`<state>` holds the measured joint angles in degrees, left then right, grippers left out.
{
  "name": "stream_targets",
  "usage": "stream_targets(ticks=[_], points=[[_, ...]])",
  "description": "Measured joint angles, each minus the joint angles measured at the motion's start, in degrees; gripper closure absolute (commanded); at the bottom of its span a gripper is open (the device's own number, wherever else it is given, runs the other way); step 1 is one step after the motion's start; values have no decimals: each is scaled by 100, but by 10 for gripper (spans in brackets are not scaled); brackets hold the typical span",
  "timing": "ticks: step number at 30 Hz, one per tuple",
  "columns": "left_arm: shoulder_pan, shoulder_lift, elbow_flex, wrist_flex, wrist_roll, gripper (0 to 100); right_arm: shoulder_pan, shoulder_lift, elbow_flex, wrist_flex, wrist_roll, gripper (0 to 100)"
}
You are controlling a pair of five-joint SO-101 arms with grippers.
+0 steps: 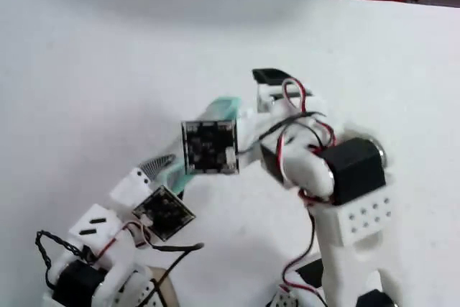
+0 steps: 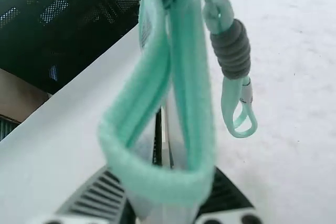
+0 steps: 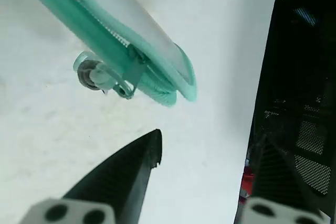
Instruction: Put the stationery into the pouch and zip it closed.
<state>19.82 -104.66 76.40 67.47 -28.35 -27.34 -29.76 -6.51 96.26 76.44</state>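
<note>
The mint-green pouch point(image 2: 173, 103) is held up above the white desk point(image 2: 294, 77), one end clamped tight in the left tool point(image 2: 168, 198), its grey zip pull point(image 2: 231, 51) dangling, while the right tool point(image 3: 210, 140) hovers above the desk too, spread wide and gripping nothing.

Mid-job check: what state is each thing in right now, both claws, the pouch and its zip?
Left claw: shut on one end of the pouch.
Right claw: open, holding nothing, short of the pouch.
Pouch: held up off the table.
Zip: appears parted between left claw and slider.
Zip pull: hanging free, ungripped.
</note>
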Motion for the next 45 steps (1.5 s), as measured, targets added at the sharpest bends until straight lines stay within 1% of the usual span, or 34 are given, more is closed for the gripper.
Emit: stream_targets(ticks=[3,5,8,13,15,18,20,23,27,28,29,31,32,33,34,35,36,38,42,44,45], points=[[0,0,0,0,0,976,9,501,-9,88,0,729],[0,0,0,-9,0,976,-132,712,-9,176,0,728],[0,0,0,-9,0,976,-554,686,-26,193,-211,728],[-9,0,0,-9,9,976,-1477,519,-62,193,-651,728],[-9,0,-26,-9,9,976,-1626,413,-62,193,-721,728],[-26,0,-35,-9,9,976,-1565,360,-62,193,-712,728],[-26,0,-35,-9,9,976,-1389,413,-62,193,-563,728],[-26,0,-35,-9,9,976,-1134,800,-62,193,-431,728],[-26,0,-35,-9,9,976,-1090,1310,-79,193,-396,736],[-26,0,-35,-9,9,976,-1090,1407,-167,193,-396,759],[-26,0,-35,-9,9,976,-1090,1424,-246,193,-396,805],[-26,0,-35,-9,9,976,-1064,1433,-404,193,-396,959],[-26,0,-35,-9,9,974,-1064,1451,-457,193,-396,998],[-26,0,-35,-9,9,973,-1064,1459,-501,193,-396,955],[-26,0,-35,-9,18,972,-1064,1459,-536,185,-396,942],[-26,0,-26,-9,18,972,-1064,1459,-554,167,-396,967],[-26,0,-26,-9,26,965,-1055,1459,-571,141,-387,988],[-18,0,0,18,26,923,-1055,1459,-571,141,-378,976],[-26,0,0,26,79,758,-1055,1459,-571,185,-378,977],[-185,0,-26,-9,431,697,-1055,1415,-501,185,-378,977],[-325,0,-44,-18,695,687,-1064,1354,-431,185,-378,977]])
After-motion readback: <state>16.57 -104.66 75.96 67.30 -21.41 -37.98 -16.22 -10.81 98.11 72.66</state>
